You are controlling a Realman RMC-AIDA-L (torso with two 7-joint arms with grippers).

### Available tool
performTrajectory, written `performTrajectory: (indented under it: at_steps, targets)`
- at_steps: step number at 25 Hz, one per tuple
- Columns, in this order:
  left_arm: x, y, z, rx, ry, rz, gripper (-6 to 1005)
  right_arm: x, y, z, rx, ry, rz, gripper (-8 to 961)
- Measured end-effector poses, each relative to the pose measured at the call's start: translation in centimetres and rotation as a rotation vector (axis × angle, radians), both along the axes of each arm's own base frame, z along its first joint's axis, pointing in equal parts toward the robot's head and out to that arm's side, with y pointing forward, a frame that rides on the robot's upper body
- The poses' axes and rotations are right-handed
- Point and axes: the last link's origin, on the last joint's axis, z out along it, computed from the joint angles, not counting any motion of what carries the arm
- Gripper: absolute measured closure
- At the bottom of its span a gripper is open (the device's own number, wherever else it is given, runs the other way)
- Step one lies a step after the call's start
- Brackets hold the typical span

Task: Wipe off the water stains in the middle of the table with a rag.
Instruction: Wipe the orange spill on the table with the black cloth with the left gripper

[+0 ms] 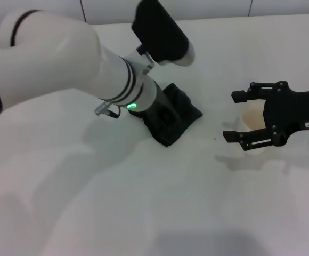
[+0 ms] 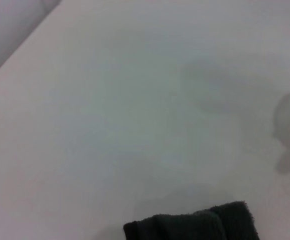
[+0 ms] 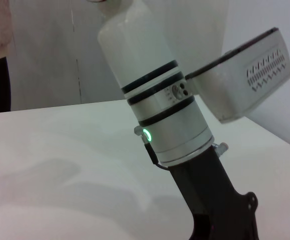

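The dark rag (image 1: 180, 113) lies bunched on the white table (image 1: 144, 202) near the middle. My left gripper (image 1: 162, 118) is pressed down into it and shut on it. An edge of the rag also shows in the left wrist view (image 2: 195, 227). The water stains are hidden or out of view; only a tiny reddish speck (image 1: 214, 138) shows on the table to the right of the rag. My right gripper (image 1: 232, 116) is open to the right of the rag, and its jaws stand on either side of a white paper cup (image 1: 250, 120).
The left arm's white forearm (image 1: 64, 58) reaches across the left half of the table. Its wrist with a green light shows in the right wrist view (image 3: 170, 130). A wall runs along the table's far edge (image 1: 224, 16).
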Motion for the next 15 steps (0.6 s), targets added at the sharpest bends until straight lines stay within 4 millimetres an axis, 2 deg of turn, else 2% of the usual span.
performTrajectory:
  at_steps: [10,15]
  targets:
    - [1.5,-0.1,-0.3,-0.015,-0.002,-0.114,926,0.2,0.0,-0.1,-0.002,0.002,-0.009,78]
    - [1.6,-0.5,-0.7,-0.031,0.014,-0.149,925,0.2,0.0,-0.1,-0.003,0.003,-0.008,78]
